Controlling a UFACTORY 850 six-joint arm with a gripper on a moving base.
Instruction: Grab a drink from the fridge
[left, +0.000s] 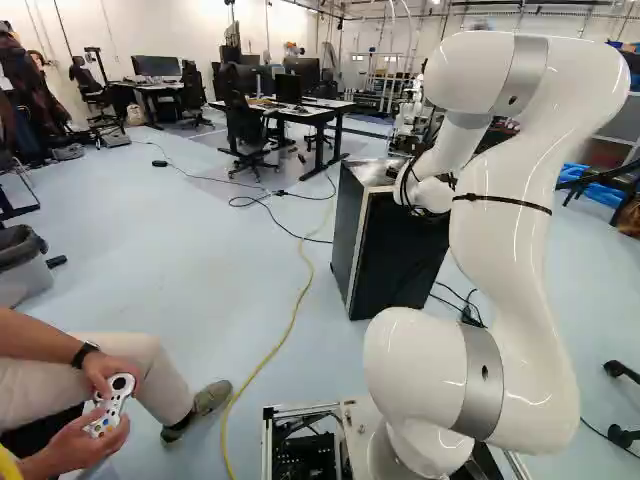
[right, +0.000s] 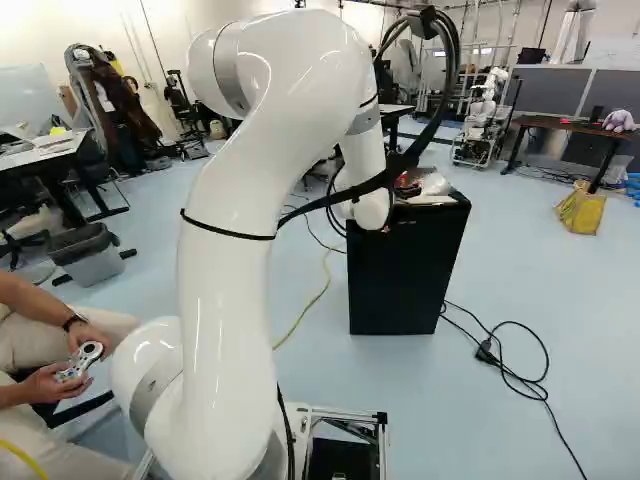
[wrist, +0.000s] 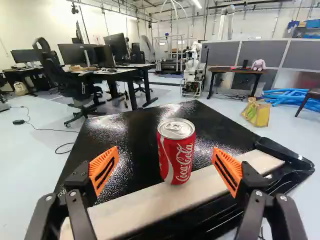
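Note:
In the wrist view, a red drink can (wrist: 176, 150) stands upright on the black top of the fridge (wrist: 130, 137), close to a pale strip along its edge. My gripper (wrist: 165, 171) is open, one orange-padded finger to each side of the can, with gaps between; the can stands a little ahead of the fingertips. In both base views the black fridge (left: 402, 262) is a low box ahead of the arm, its door front (right: 405, 275) facing the base. The arm's wrist hides the gripper there.
A seated person's shoe (left: 210, 397) is close beside the base on the left. A yellow cable (left: 297, 310) runs across the floor towards the fridge; a black cable (right: 520, 382) lies to its right. Desks (wrist: 115, 72), another robot (wrist: 193, 67) and a yellow bag (wrist: 257, 113) stand farther back.

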